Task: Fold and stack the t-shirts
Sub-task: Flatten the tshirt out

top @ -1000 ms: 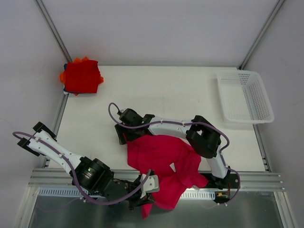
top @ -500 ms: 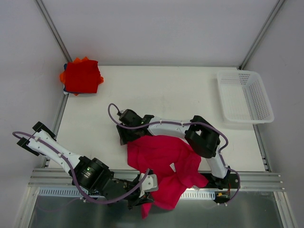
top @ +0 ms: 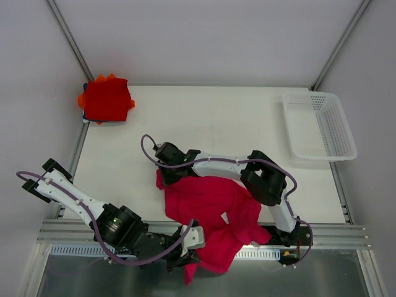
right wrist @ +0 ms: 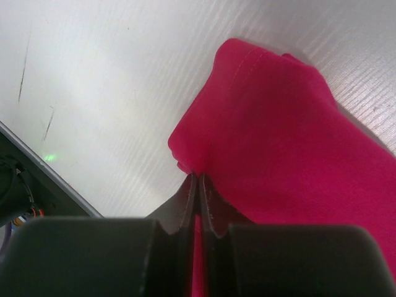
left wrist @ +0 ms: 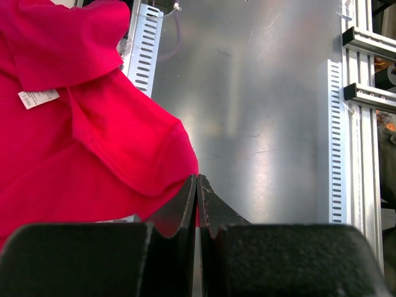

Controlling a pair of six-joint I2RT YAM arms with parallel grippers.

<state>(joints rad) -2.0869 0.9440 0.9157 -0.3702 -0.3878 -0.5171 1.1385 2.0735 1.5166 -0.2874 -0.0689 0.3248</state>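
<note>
White table (top: 216, 117), grey walls behind. The folded stack (top: 106, 100) sits at the far-left corner, red on top with orange and blue edges showing, well apart from the work. The crimson t-shirt (top: 210, 204) lies crumpled at near centre, partly draped over the near rail (top: 74, 230).

Hazards:
- The left tool (left wrist: 197, 185) is closed on a thin hem below the table edge. A quick pull may strip the cloth free.
- The draped part may snag on the rail as it is lifted.
- The right tool (right wrist: 197, 180) is clamped on the shirt's far-left corner, low against the table. Uneven pulls between the two would likely bunch the shirt rather than spread it.

Pose:
- The left arm (top: 74, 198) folds out to the left, then runs low along the rail toward the hem.
- The right arm (top: 266, 179) rises from its near-right base and reaches leftward along the shirt's far edge.

A white basket (top: 318, 127) stands at far right.
</note>
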